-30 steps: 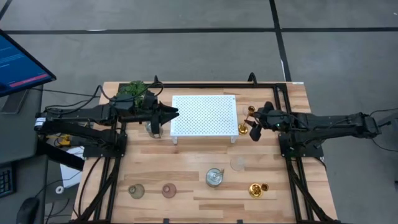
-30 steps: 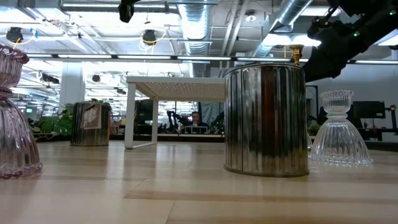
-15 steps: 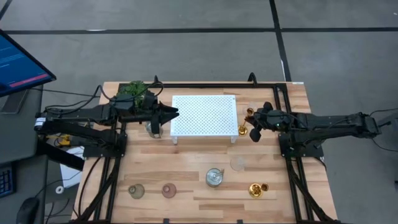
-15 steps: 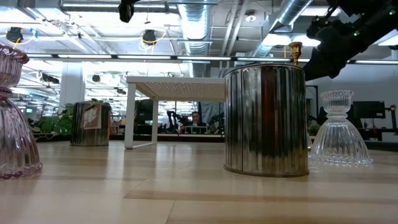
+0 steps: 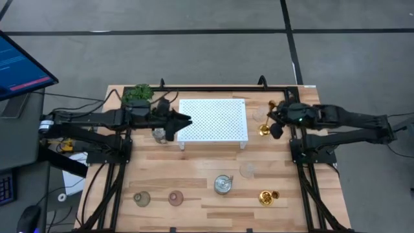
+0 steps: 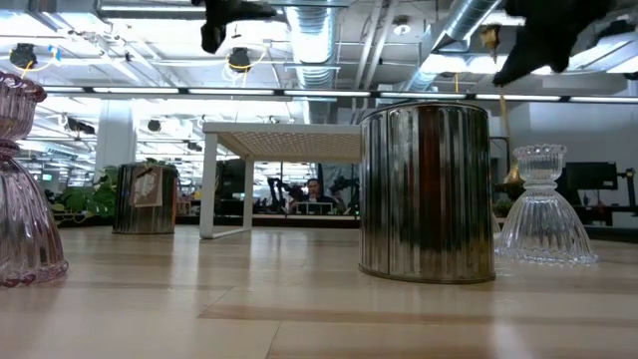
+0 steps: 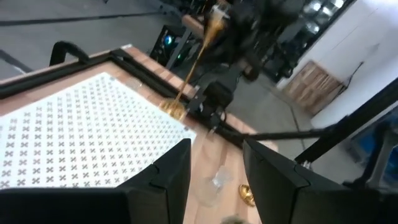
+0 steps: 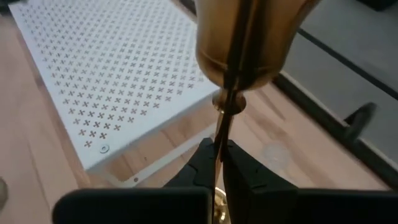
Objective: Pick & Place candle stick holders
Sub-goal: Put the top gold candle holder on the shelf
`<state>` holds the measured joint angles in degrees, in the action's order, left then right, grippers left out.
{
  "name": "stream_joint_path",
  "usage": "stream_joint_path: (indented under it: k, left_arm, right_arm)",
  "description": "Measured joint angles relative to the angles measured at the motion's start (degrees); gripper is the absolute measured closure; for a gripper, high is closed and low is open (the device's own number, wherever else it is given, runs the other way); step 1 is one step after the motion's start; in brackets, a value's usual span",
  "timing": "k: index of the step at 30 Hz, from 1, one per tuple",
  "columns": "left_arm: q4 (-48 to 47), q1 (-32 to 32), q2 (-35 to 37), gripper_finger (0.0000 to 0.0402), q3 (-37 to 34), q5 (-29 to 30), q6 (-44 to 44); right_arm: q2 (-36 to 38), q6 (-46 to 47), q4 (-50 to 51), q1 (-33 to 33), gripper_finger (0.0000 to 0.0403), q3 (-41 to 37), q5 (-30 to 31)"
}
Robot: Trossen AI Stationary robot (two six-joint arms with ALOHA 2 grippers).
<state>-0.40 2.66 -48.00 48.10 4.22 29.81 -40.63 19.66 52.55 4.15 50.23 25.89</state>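
My right gripper (image 5: 277,124) is shut on the tall slender gold candle stick holder (image 5: 265,128), held in the air off the right end of the white perforated stand (image 5: 212,120). My left gripper (image 5: 176,124) is open and empty over the stand's left edge, beside a silvery cup (image 5: 158,134) that stands on the table. On the near half of the table stand a second silvery cup (image 5: 223,184), a clear glass holder (image 5: 247,170), a gold holder (image 5: 266,197), a greenish one (image 5: 141,199) and a pinkish one (image 5: 175,198). My right gripper pinches the gold holder's thin stem (image 8: 219,142) between its two fingers, which lie across it. The bell-shaped end (image 8: 249,43) stands out beyond the fingertips. In the low view the holder hangs clear of the table, slightly tilted, its cup end (image 6: 488,38) up.
A green leafy plant (image 5: 137,92) stands at the far left corner. The arms' dark frames run along both table sides. In the low view the silvery cup (image 6: 427,189) and the glass holder (image 6: 545,204) stand close in front of the camera.
My right gripper has risen with the gold holder and gone a little toward the table's right and far edges; the holder is now lifted clear of the table. My left gripper has shifted slightly toward the right, over the stand's left edge.
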Motion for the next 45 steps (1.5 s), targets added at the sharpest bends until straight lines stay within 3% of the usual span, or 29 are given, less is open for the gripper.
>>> stream_joint_path:
  k: [6, 12, 18, 24, 30, 42, 45]
  left_arm:
    - [0.5, 0.0, -2.6, 0.0241, 0.0, -2.0, -6.2]
    - [1.8, 0.4, -3.5, 0.0177, 0.0, -0.8, -12.2]
    - [4.6, 4.0, -6.1, 0.0132, 0.1, -3.2, -16.0]
    - [12.8, 7.3, -10.0, 0.0142, 0.1, -12.6, -17.6]
    - [13.7, 8.9, -13.7, 0.0146, 2.9, -17.3, -20.4]
    - [14.8, 10.2, -16.6, 0.0148, 4.5, -17.9, -21.0]
    - [15.0, 10.0, -16.1, 0.0165, 4.6, -17.8, -21.0]
  right_arm:
    - [-3.1, -2.1, 4.0, 1.4, 0.0402, 11.8, -0.2]
    - [-11.1, -9.2, 0.9, 1.7, 0.0402, 21.3, -1.1]
    - [-23.0, -16.4, -7.2, 1.6, 0.0403, 27.8, -11.6]
    - [-33.6, -22.8, -15.7, 1.7, 0.0403, 33.2, -20.2]
    - [-39.9, -27.2, -22.4, 1.6, 0.0403, 37.5, -27.4]
    - [-44.1, -29.5, -25.7, 2.3, 0.0403, 40.5, -33.1]
    - [-44.1, -30.1, -25.8, 2.9, 0.0403, 40.6, -33.1]
